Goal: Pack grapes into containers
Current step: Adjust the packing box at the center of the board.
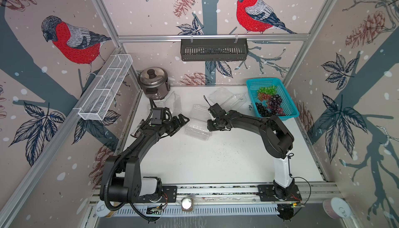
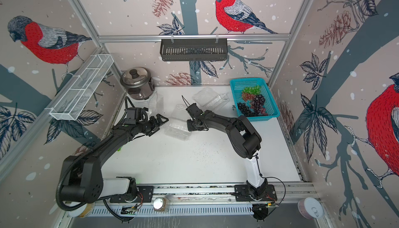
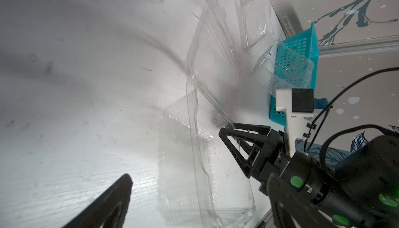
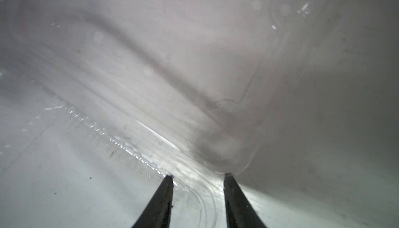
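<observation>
Grapes (image 1: 269,102) in green, red and dark bunches lie in the turquoise basket (image 1: 264,79) at the back right. Three clear clamshell containers lie on the table. The middle container (image 1: 197,126) sits between both grippers with its lid raised (image 3: 207,65). My right gripper (image 4: 198,176) has its jaws narrowed but apart, one on each side of that container's corner (image 4: 228,157). My left gripper (image 3: 198,179) hangs wide open just left of the same box, holding nothing. Another container (image 1: 228,99) lies at the back and a third (image 1: 171,103) lies by the cooker.
A steel rice cooker (image 1: 153,84) stands at the back left. A black slotted basket (image 1: 213,49) hangs on the rear wall and a white wire rack (image 1: 105,88) on the left wall. The table's white top (image 1: 216,162) runs to the front rail.
</observation>
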